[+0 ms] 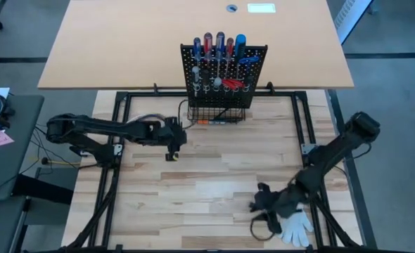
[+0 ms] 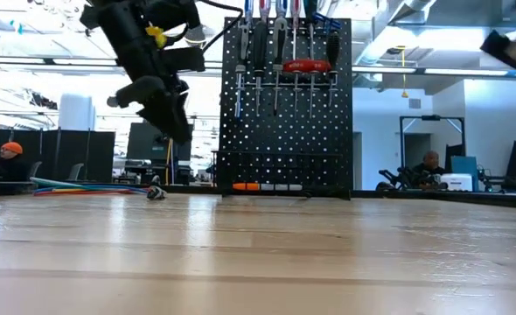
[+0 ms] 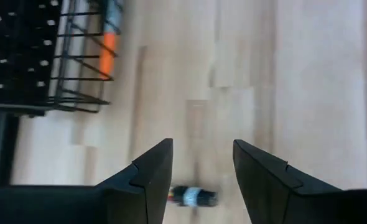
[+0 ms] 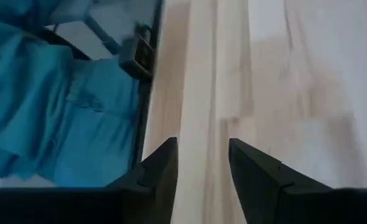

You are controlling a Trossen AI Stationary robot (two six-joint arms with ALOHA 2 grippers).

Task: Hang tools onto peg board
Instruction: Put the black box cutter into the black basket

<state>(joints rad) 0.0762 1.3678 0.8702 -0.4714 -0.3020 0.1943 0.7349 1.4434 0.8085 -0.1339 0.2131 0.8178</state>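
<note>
Open-fingered and empty, the left end effector hovered near the peg board, above a small tool on the bench. It should have descended squarely before closing. The right end effector, well away from the board, also gaped empty.

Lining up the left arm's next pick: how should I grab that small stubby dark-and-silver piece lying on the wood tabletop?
Grip its middle, coming from straight above. The small stubby dark-and-silver piece lies flat below the open left gripper, lengthwise along the fingers' closing line, so a quarter turn of the wrist first would probably help.
</note>
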